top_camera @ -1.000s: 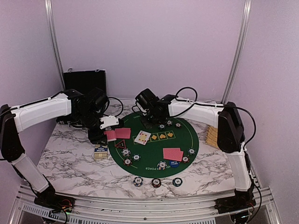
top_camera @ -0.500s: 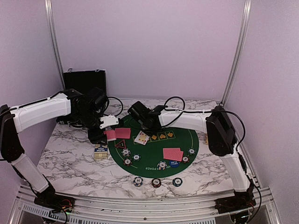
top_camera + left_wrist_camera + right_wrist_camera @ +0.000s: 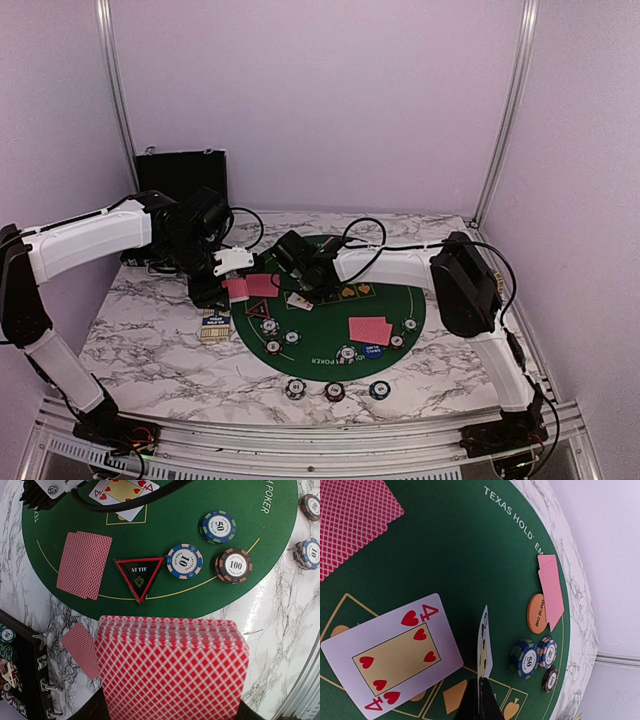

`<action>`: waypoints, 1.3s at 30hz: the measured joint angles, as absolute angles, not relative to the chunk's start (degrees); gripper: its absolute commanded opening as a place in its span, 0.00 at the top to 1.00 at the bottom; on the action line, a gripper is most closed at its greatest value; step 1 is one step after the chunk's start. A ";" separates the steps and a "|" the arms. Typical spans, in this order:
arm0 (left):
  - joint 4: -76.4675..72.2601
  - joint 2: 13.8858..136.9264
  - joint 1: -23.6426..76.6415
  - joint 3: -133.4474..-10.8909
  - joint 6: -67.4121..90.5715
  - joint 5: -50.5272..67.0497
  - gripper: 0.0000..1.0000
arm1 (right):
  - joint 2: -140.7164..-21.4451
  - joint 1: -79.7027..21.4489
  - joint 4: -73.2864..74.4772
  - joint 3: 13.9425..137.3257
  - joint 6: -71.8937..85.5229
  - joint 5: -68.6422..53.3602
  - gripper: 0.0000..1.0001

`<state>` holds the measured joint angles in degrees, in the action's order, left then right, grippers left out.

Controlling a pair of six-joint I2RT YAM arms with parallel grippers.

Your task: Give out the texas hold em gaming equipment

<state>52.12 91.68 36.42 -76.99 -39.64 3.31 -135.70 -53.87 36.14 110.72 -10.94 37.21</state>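
My left gripper (image 3: 233,288) is shut on a deck of red-backed cards (image 3: 170,667), held over the mat's left edge. My right gripper (image 3: 481,682) is shut on a single card (image 3: 485,642), seen edge-on, just above the green mat (image 3: 330,305). It hangs beside a face-up four of hearts (image 3: 392,657). The all-in triangle (image 3: 139,576) lies next to the 10 chip (image 3: 184,561), 50 chip (image 3: 218,527) and 100 chip (image 3: 233,565). Two face-down cards (image 3: 84,565) lie on the mat and one (image 3: 82,647) on the marble. An orange big blind disc (image 3: 536,613) sits by another card pair (image 3: 551,587).
A black hinged case (image 3: 182,175) stands open at the back left. A tan slatted wooden object (image 3: 455,292) lies right of the mat. Three chip stacks (image 3: 334,390) sit on the marble in front. A card pair (image 3: 370,330) and a blue disc (image 3: 372,351) lie front right.
My right gripper has moved down toward the mat, ending next to the face-up card close to the left gripper. The left arm has held still with the deck.
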 measured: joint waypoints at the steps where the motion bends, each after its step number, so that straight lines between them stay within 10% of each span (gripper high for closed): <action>1: 52.12 91.68 36.42 -76.99 -39.64 3.33 1.00 | -135.70 -53.93 35.99 110.34 -10.94 36.88 0.98; 39: 52.12 91.68 36.42 -77.01 -39.64 2.94 1.00 | -118.63 -48.16 32.64 99.37 4.86 5.15 0.20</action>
